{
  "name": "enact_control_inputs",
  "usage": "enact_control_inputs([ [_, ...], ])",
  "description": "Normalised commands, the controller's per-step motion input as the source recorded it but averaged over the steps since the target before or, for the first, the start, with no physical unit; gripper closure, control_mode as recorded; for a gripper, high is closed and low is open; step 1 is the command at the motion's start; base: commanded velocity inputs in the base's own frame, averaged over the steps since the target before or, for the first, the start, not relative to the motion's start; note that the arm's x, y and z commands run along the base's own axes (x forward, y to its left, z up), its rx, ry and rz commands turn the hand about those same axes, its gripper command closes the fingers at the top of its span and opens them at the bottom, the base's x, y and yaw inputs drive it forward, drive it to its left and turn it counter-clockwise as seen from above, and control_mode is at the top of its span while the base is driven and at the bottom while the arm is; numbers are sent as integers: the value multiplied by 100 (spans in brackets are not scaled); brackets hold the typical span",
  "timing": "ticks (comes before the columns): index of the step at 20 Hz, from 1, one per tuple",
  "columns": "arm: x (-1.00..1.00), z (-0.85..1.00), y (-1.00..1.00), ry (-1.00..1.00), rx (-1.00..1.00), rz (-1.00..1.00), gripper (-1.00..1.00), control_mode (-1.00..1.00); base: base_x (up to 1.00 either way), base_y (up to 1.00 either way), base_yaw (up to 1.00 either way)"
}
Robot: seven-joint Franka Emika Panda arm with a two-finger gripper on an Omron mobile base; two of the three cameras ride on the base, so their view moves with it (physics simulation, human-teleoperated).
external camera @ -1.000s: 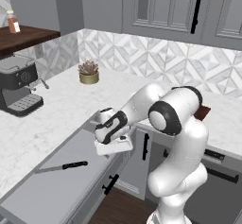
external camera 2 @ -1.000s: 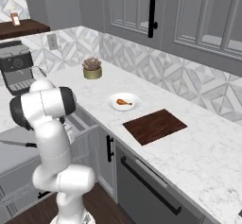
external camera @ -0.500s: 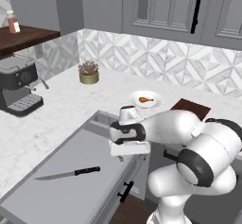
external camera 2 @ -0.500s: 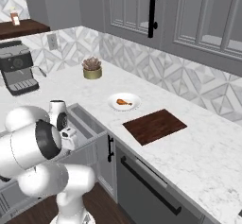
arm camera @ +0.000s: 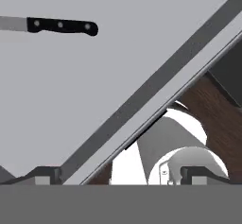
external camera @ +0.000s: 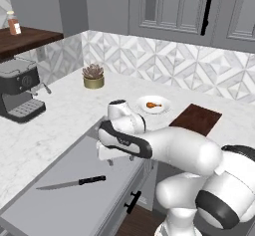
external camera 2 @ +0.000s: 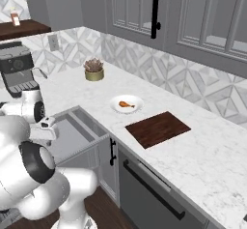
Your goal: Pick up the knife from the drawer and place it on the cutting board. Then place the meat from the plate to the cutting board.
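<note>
At the far left of the left base view a black coffee machine (external camera: 20, 88) stands on the white marble desk (external camera: 60, 115). Right of it, the wide, shallow grey drawer (external camera: 74, 195) is pulled open, and the slim knife with a silver-grey blade and black handle (external camera: 72, 183) lies flat on its grey floor, blade pointing left. The robot's hand (external camera: 105, 156) hangs over the drawer, above and to the right of the knife and apart from it. In the hand view the two dark tips sit far apart with nothing between them, so the hand is spread wide and empty. Further back, a small potted succulent (external camera: 93, 76) stands near the wall. To the right, the small orange-brown piece of meat (external camera: 154, 104) rests on the round white plate (external camera: 164, 100). Just beside the plate lies the flat rectangular cutting board of dark reddish-brown wood (external camera: 196, 119), bare.
</note>
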Motion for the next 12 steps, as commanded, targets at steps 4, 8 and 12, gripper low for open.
enact_control_inputs([
  [4, 31, -72, 26, 0, 0, 56, -100, -100, 0, 0, 0],
  [8, 17, -72, 12, 0, 0, 49, -100, -100, 0, 0, 0],
  [12, 4, -53, 18, 0, 1, 40, -100, -100, 0, 0, 0],
])
